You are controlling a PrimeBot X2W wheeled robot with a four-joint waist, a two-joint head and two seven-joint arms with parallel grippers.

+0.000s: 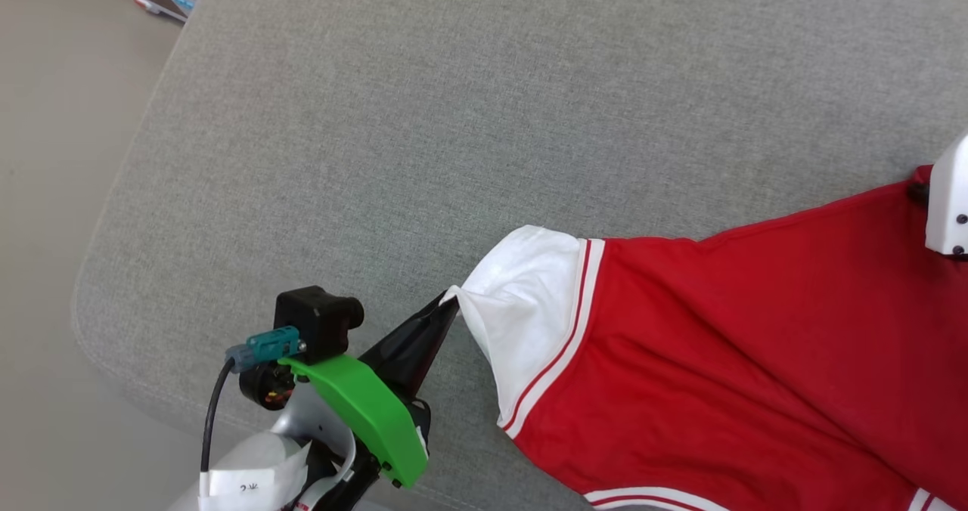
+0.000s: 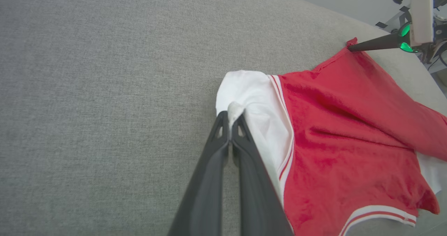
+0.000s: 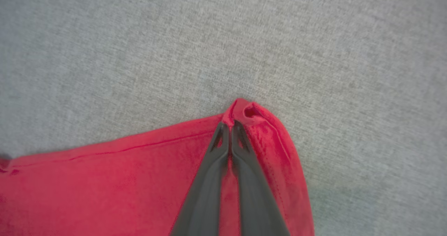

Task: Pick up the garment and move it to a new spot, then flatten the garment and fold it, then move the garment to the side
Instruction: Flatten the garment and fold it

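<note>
A red garment (image 1: 741, 345) with a white sleeve (image 1: 522, 307) lies on a wide grey fabric cushion (image 1: 454, 103), held at two ends by a robot's grippers. In the head view the garment covers the lower right of the cushion. Its sleeve points left and joins the red body at a band of white and red stripes (image 1: 571, 322). A second striped band (image 1: 650, 493) runs along the bottom edge of that view. The red cloth is smooth in places and softly creased in others.

The left gripper (image 1: 451, 301) reaches in from the lower left, with a bright green cover (image 1: 363, 413) on its wrist. Its two long dark fingers are pressed together with the edge of the sleeve pinched between them — in the left wrist view a small nub of white cloth stands up between the fingertips.

The right gripper (image 3: 230, 124) sits at the far right of the head view, at the garment's upper corner. The right wrist view shows its fingers closed tight on a corner of the red cloth, with a little fold bunched up just past the tips. In the left wrist view the same gripper appears as a dark point touching the far red corner, a green light (image 2: 405, 30) glowing behind it.

Beyond the cushion's rounded left edge there is pale floor (image 1: 45, 231)
</note>
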